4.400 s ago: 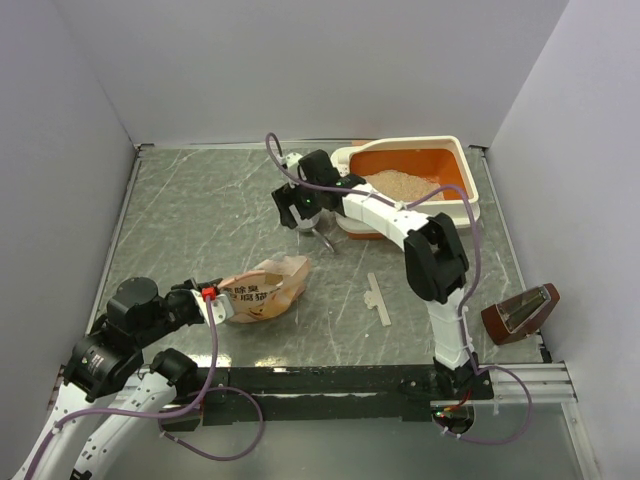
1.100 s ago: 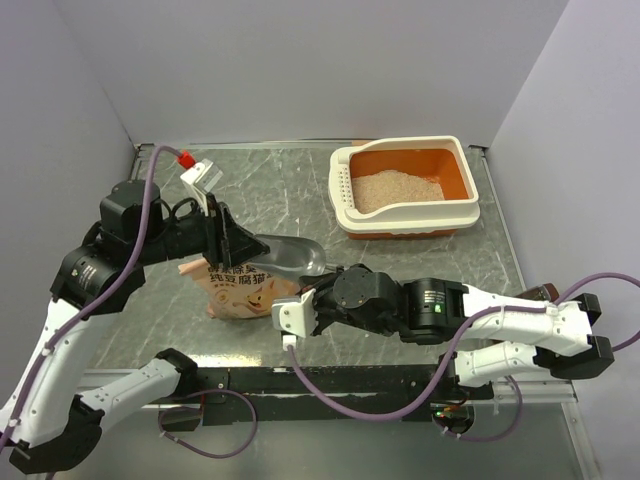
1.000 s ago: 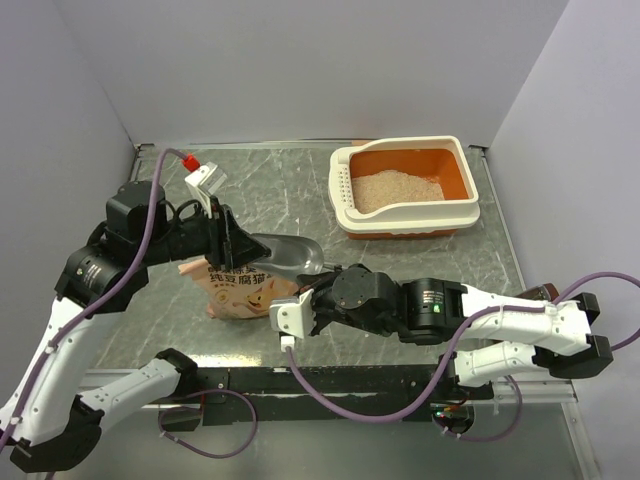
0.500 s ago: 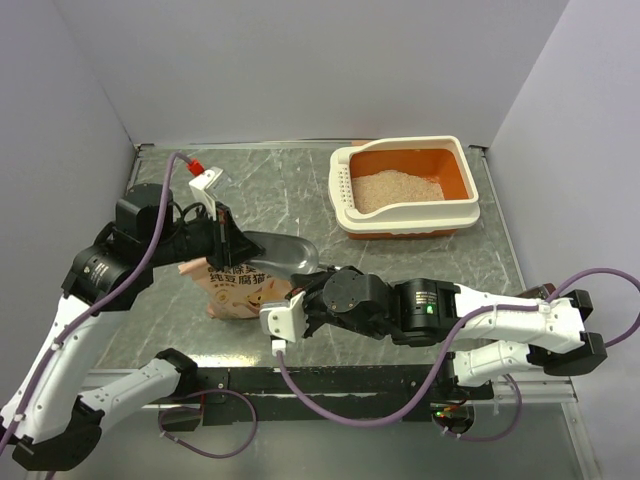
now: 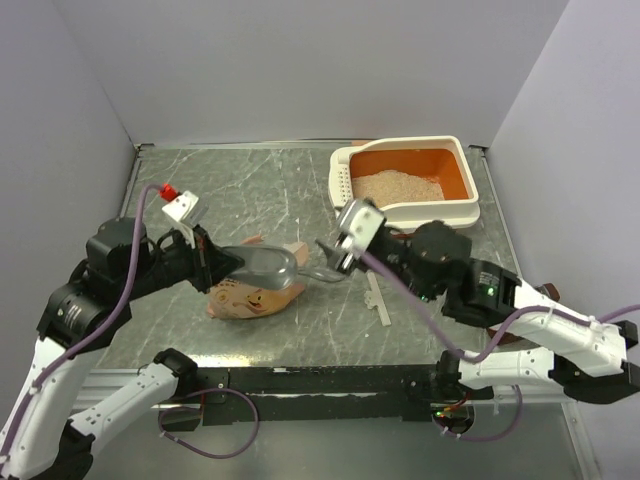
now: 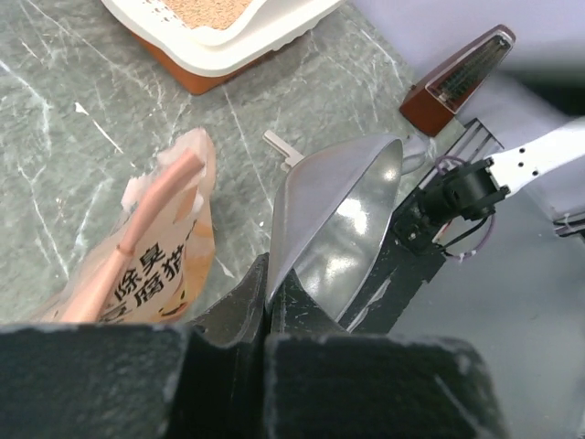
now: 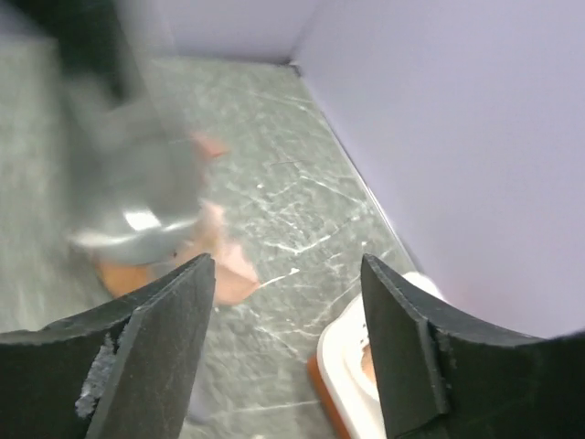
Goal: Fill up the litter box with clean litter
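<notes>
The litter box (image 5: 470,186) stands at the back right, cream rim around an orange basin, with clean litter (image 5: 398,185) heaped inside. It also shows in the left wrist view as litter box (image 6: 239,35) with litter (image 6: 206,7). My left gripper (image 5: 213,266) (image 6: 268,302) is shut on the front edge of a grey metal scoop (image 5: 263,265) (image 6: 334,219), held above the tan-orange bag (image 5: 255,299) (image 6: 155,247). My right gripper (image 5: 333,260) (image 7: 288,265) is open and holds nothing, just right of the scoop. Its view shows the blurred scoop (image 7: 128,201) and the box corner (image 7: 352,366).
A white strip (image 5: 378,298) (image 6: 281,144) lies on the table right of the bag. A brown wedge-shaped object (image 6: 462,82) stands near the right front edge. Walls close the table at the back and both sides.
My right gripper opened, let go of the scoop and swung back and right toward the litter box. My left gripper rose and shut on the scoop. The bag now lies tipped over.
</notes>
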`<state>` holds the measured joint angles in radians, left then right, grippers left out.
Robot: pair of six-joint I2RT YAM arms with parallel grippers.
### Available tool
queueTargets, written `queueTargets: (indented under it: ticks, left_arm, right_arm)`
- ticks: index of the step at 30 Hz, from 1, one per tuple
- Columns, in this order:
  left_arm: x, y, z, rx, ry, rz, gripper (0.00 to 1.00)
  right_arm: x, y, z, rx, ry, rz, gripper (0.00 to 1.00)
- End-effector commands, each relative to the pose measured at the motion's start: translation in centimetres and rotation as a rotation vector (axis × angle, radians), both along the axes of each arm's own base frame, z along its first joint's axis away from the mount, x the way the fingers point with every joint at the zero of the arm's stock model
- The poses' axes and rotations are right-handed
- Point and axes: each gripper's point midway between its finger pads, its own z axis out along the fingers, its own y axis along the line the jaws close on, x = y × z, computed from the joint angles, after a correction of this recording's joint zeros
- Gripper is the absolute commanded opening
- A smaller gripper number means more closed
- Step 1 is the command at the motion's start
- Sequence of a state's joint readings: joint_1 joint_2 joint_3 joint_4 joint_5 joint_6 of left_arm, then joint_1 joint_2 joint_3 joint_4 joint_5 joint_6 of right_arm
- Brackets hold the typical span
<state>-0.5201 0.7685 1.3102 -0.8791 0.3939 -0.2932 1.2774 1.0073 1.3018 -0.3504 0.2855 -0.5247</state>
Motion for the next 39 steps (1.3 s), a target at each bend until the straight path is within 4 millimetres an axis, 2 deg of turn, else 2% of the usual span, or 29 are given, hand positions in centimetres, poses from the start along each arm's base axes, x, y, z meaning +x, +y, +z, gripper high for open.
queueTargets:
  ticks: [1, 3, 5, 6, 8, 9, 12, 14, 15, 17, 18, 19, 20, 23, 30, 39]
  left_arm:
    - [-0.4, 0.6, 1.8, -0.047, -0.142, 0.011, 0.01]
    - [-1.2, 1.3, 2.3, -0.059, -0.188, 0.013, 0.01]
    - [-1.6, 1.6, 2.1, -0.071, -0.203, 0.025, 0.01]
    - [-2.0, 2.2, 2.5, -0.089, -0.230, 0.045, 0.01]
    - [-2.2, 2.6, 2.8, -0.117, -0.242, 0.068, 0.01]
    - [-2.6, 3.0, 2.9, -0.128, -0.248, 0.080, 0.01]
    - [-3.3, 3.5, 2.9, -0.167, -0.238, 0.108, 0.01]
    - [-3.5, 3.6, 3.0, -0.203, -0.236, 0.116, 0.01]
    - [-4.0, 3.9, 3.2, -0.219, -0.247, 0.121, 0.01]
    - [-4.2, 4.1, 3.3, -0.240, -0.246, 0.130, 0.01]
    - [-4.5, 4.2, 3.6, -0.251, -0.255, 0.130, 0.01]
    - [-4.6, 4.2, 3.7, -0.257, -0.257, 0.127, 0.01]
    - [-4.8, 4.2, 3.8, -0.264, -0.259, 0.124, 0.01]
    - [-5.0, 4.3, 4.1, -0.268, -0.267, 0.120, 0.01]
    - [-4.7, 4.1, 3.5, -0.273, -0.259, 0.123, 0.01]
    - [-4.3, 3.8, 3.5, -0.279, -0.264, 0.117, 0.01]
  right_arm:
    - [0.5, 0.2, 3.0, 0.227, 0.227, 0.023, 0.66]
    - [0.7, 0.5, 3.1, 0.271, 0.330, 0.034, 0.65]
    - [0.5, 1.3, 2.7, 0.287, 0.410, 0.117, 0.65]
    - [0.2, 1.8, 1.8, 0.298, 0.464, 0.145, 0.66]
    - [-0.9, 2.6, 2.3, 0.343, 0.502, 0.252, 0.70]
    - [-1.0, 3.0, 1.4, 0.353, 0.551, 0.271, 0.71]
    - [-2.3, 3.6, 0.9, 0.400, 0.601, 0.406, 0.75]
    - [-3.1, 3.3, 1.1, 0.438, 0.603, 0.485, 0.80]
    - [-3.9, 3.3, 0.5, 0.452, 0.624, 0.564, 0.81]
    - [-4.4, 2.9, 0.3, 0.476, 0.638, 0.620, 0.81]
    - [-5.2, 2.8, -0.9, 0.457, 0.690, 0.666, 0.80]
    - [-5.4, 2.7, -0.4, 0.473, 0.670, 0.697, 0.79]
    - [-5.5, 2.8, -1.2, 0.468, 0.692, 0.704, 0.78]
    - [-5.9, 2.6, -1.7, 0.472, 0.705, 0.738, 0.78]
    - [-7.4, 2.1, -2.0, 0.484, 0.764, 0.847, 0.77]
    - [-7.2, 2.5, -2.3, 0.487, 0.767, 0.860, 0.69]
